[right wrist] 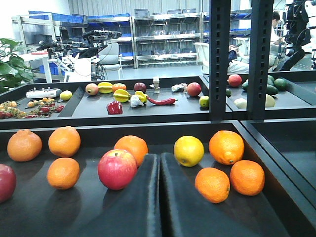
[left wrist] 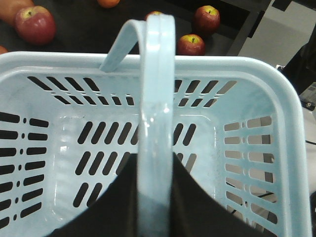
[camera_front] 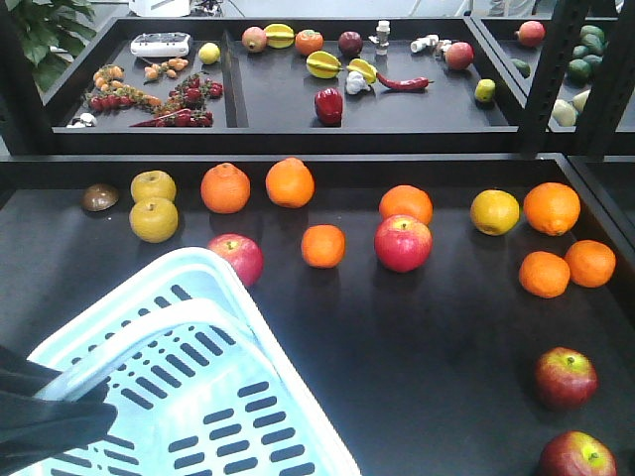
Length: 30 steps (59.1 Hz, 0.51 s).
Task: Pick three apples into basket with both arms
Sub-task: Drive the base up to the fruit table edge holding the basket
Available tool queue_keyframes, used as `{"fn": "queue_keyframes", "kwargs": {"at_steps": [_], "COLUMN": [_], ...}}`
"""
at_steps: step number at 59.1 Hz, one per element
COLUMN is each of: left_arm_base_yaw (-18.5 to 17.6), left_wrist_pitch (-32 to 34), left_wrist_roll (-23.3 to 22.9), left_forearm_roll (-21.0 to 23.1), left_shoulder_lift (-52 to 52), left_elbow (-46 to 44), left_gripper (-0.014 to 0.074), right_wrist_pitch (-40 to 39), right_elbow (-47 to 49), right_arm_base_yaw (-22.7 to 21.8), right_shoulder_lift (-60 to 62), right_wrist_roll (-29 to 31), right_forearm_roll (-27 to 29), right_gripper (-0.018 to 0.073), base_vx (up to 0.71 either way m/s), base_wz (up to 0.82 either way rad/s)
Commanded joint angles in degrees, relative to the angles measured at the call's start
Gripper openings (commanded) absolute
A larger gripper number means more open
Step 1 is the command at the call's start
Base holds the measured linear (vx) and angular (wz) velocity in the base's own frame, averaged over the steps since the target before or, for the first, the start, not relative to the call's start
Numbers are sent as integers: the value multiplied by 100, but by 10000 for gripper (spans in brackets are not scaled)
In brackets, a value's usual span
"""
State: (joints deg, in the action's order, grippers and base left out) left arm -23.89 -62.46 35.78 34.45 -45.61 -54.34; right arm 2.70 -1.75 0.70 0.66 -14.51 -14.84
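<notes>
The pale blue basket point(camera_front: 119, 297) fills the lower left, and my left gripper point(camera_front: 50, 412) is shut on its swing handle point(left wrist: 158, 98). In the left wrist view my left gripper point(left wrist: 155, 163) has a black finger on each side of the handle, over the bare slotted bottom. Two dark red apples point(camera_front: 566, 378) point(camera_front: 576, 456) lie at the near right; they also show beyond the basket rim point(left wrist: 74, 61) as apples point(left wrist: 206, 19) point(left wrist: 191, 44). My right gripper point(right wrist: 159, 158) is shut on nothing, hovering low well short of a brighter pinkish-red apple point(right wrist: 117, 169). It is out of the front view.
Another pinkish apple point(camera_front: 236, 258) lies just past the basket's far corner and one point(camera_front: 403, 243) sits mid-table. Several oranges point(camera_front: 322, 246) and a yellow citrus point(camera_front: 494, 211) are spread across the black tray. A raised rear shelf point(camera_front: 298, 134) holds mixed produce. Black posts point(camera_front: 551, 69) stand at right.
</notes>
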Motion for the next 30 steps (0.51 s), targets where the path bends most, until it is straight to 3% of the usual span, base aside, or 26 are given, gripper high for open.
{"fn": "queue_keyframes", "kwargs": {"at_steps": [1,30], "left_arm_base_yaw": [-21,-21], "left_wrist_pitch": [422,627], "left_wrist_roll": [-21,-27], "left_forearm_roll": [334,377], "left_shoulder_lift": [36,36], "left_elbow": [-185,-185], "left_gripper": [-6,-6], "right_wrist_pitch": [-431,-431], "right_elbow": [-60,-60], "right_arm_base_yaw": [-24,-24], "right_shoulder_lift": [66,66], "right_wrist_roll": [39,39], "right_forearm_roll": [-58,-58], "right_gripper": [-5,-5], "base_vx": [0,0], "base_wz": [0,0]}}
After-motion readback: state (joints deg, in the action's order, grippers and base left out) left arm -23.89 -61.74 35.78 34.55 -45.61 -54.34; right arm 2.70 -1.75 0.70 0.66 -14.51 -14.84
